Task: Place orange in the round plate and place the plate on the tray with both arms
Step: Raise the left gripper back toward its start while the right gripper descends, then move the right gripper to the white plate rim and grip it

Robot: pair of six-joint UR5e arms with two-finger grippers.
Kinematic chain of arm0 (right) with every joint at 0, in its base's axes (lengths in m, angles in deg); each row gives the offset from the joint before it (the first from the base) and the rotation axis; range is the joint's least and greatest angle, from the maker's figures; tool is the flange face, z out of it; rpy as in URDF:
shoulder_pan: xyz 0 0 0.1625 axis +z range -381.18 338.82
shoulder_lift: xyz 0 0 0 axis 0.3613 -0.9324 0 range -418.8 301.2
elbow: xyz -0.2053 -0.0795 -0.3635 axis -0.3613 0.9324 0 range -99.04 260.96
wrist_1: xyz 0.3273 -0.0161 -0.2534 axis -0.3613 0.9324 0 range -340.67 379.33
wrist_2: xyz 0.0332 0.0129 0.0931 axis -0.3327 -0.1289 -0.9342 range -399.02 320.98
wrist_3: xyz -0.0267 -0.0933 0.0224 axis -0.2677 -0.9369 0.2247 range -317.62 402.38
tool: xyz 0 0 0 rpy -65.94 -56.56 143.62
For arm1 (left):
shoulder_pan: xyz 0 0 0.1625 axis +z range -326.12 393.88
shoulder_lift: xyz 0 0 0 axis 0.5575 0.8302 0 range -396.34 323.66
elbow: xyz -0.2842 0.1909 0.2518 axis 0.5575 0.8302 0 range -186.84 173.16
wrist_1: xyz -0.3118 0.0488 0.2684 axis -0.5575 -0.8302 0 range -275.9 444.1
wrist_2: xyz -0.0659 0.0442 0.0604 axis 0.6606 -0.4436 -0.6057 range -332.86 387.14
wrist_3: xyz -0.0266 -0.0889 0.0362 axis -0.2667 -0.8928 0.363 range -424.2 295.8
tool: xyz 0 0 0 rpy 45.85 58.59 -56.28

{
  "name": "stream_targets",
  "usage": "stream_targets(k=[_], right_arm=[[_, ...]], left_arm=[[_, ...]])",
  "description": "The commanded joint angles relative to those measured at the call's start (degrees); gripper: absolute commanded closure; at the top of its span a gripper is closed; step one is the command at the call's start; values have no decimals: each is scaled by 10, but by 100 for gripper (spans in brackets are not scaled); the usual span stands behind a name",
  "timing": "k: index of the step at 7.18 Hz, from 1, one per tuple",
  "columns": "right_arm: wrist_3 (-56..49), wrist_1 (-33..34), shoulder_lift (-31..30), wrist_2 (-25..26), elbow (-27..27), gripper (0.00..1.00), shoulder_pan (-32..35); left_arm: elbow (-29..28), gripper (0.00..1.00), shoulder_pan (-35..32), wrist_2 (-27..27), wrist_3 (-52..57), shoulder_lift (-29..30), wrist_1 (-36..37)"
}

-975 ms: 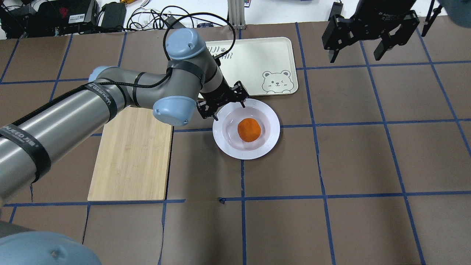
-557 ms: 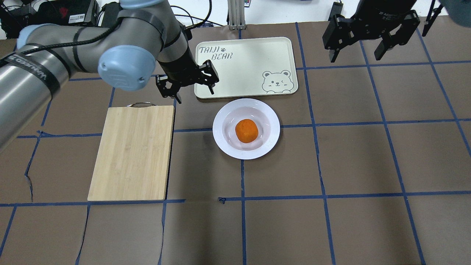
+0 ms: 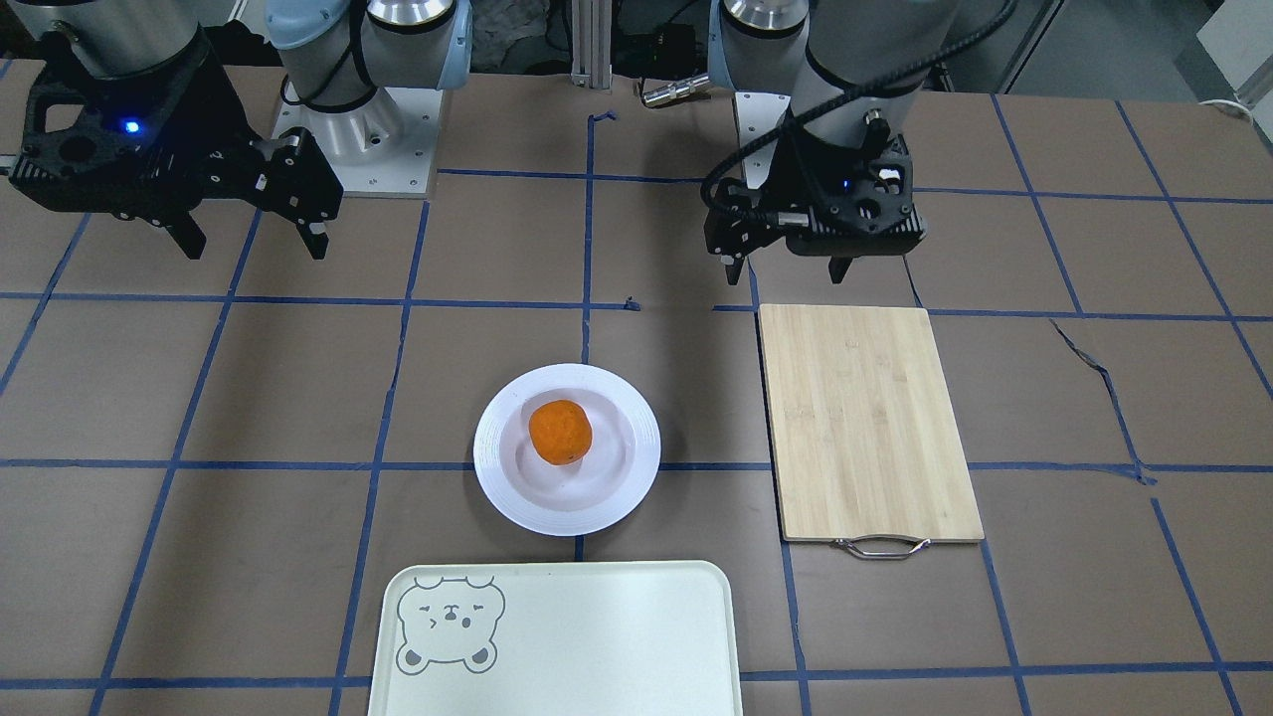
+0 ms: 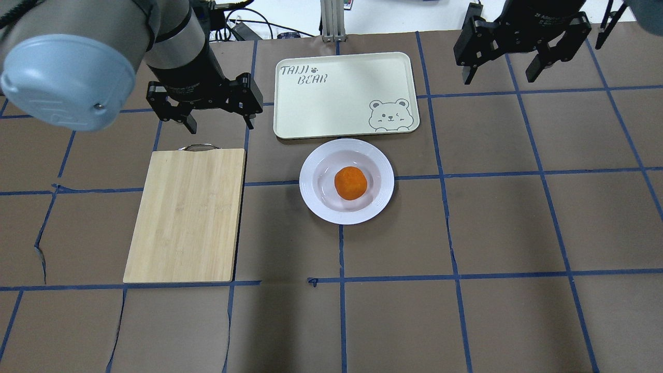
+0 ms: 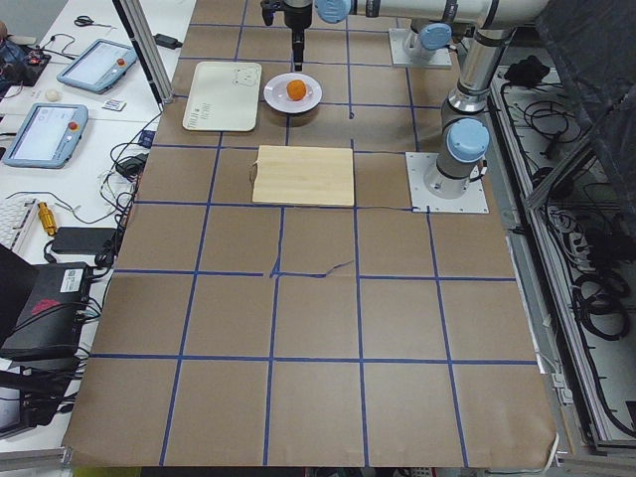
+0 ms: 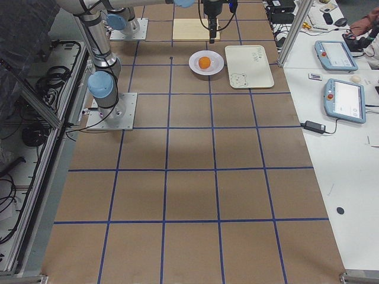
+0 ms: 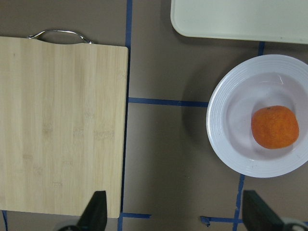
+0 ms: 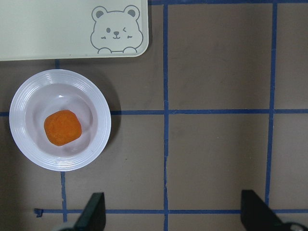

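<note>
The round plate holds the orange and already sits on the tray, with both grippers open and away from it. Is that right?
No. The round plate, holding the orange, lies on the table beside the tray, not on it; the overhead exterior view shows this. The left gripper and right gripper are indeed open and away from it.

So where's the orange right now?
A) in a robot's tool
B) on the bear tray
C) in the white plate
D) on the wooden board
C: the orange rests in the sunken centre of the round plate, which stands on the table beside the tray.
</note>
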Motion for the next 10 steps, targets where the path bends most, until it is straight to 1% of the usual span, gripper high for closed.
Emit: stream_targets(k=[1, 2, 3, 4, 5, 6, 7, 8, 9, 10], right_arm=[[-2, 1, 13, -39, -1, 0, -1], [-1, -7, 29, -84, -2, 0, -1], [1, -6, 54, -102, -16, 0, -2], [-1, 6, 65, -166, -38, 0, -2], [-2, 22, 90, -179, -51, 0, -4], [1, 58, 117, -156, -55, 0, -3], [1, 101, 143, -146, -56, 0, -5], [0, 116, 159, -156, -64, 0, -5], [-5, 151, 167, -209, -93, 3, -15], [-9, 200, 166, -270, -151, 3, -48]], left_arm=[[30, 0, 7, 0, 32, -33, 2], [31, 0, 10, 1, 35, -34, 8], [31, 0, 11, 1, 35, -34, 17], [31, 0, 11, 1, 34, -34, 17], [32, 0, 11, 1, 34, -34, 17], [31, 0, 11, 1, 35, -34, 17], [32, 0, 14, 1, 35, -34, 16], [32, 0, 18, 0, 35, -34, 16], [31, 0, 18, -1, 35, -34, 16], [31, 0, 18, 0, 35, -34, 16]])
